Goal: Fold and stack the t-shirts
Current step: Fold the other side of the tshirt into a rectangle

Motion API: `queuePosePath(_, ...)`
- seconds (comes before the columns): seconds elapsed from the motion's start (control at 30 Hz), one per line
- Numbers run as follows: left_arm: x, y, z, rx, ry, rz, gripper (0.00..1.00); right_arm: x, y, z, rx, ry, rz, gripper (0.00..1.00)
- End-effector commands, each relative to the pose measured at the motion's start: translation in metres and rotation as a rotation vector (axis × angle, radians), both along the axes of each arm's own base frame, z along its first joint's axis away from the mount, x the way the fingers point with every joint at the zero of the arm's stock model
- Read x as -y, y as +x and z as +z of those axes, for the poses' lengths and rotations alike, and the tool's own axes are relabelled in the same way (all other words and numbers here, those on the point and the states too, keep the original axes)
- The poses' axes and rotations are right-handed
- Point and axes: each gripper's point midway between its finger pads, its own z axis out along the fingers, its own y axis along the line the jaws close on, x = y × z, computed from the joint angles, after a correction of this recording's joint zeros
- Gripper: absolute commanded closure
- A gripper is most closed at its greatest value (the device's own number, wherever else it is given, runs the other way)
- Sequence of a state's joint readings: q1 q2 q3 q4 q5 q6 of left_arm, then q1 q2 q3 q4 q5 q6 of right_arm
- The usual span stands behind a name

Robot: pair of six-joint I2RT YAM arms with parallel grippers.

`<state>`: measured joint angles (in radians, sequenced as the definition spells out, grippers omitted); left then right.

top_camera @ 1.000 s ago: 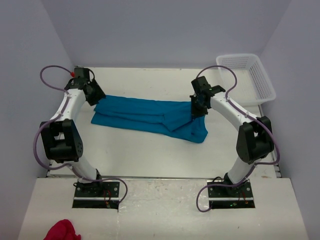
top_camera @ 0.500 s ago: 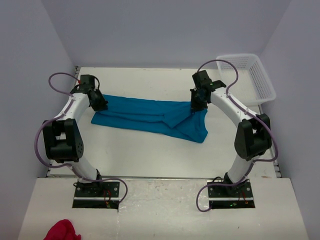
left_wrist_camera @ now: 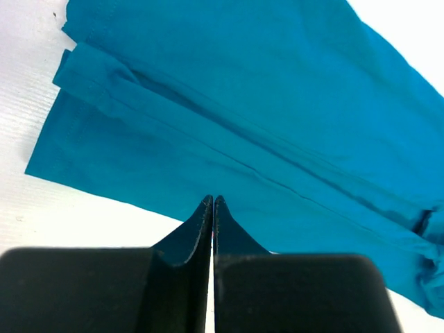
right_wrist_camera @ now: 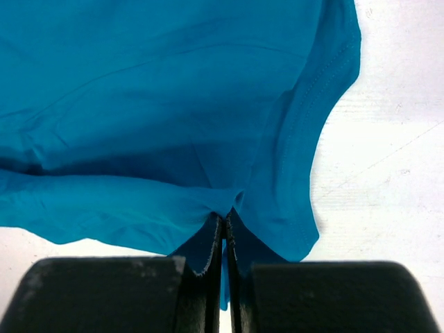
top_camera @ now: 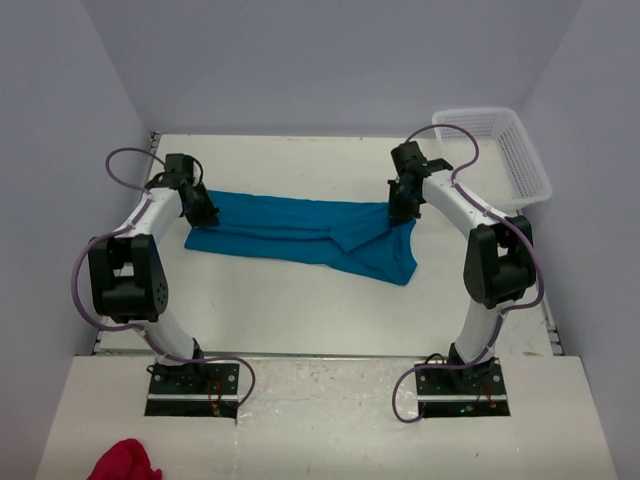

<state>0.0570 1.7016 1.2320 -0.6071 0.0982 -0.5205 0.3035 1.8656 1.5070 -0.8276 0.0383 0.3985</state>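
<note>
Jaws shut at both t-shirt (top_camera: 300, 228) ends.

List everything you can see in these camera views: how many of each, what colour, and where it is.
t-shirt: one, teal-blue, lying partly folded across the middle of the table, between the two grippers.
basket: one, white, at the table's far right corner.
cloth: one, red-pink, crumpled at the near left, in front of the left arm's base.
table: one, white.
arms: two, white and black with purple cables, bases at the near edge.
left gripper: one, black, shut above the t-shirt's left end.
right gripper: one, black, shut on the t-shirt's right end.
</note>
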Motion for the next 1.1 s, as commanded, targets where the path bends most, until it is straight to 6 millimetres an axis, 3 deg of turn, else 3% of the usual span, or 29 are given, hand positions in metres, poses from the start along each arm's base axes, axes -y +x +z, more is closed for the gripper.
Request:
queuePosePath(0.0, -0.004, 0.001, -0.009, -0.013, 0.046, -0.027, 1.0, 0.002, 0.009, 0.009, 0.026, -0.007, 0.001, 1.0)
queuePosePath(0.47, -0.027, -0.012, -0.053, -0.176, 0.191, 0.019, 1.0, -0.005, 0.008, 0.009, 0.028, 0.033, 0.015, 1.0)
queuePosePath(0.63, -0.029, 0.002, -0.056, -0.182, 0.199, 0.024, 1.0, -0.005, 0.007, 0.008, 0.026, 0.034, 0.019, 1.0)
queuePosePath(0.9, -0.025, 0.042, -0.042, -0.13, 0.169, 0.023, 1.0, -0.005, 0.006, 0.006, 0.024, 0.032, 0.021, 1.0)
queuePosePath(1.07, -0.027, 0.05, -0.044, -0.121, 0.177, 0.033, 1.0, -0.004, 0.006, 0.006, 0.023, 0.029, 0.024, 1.0)
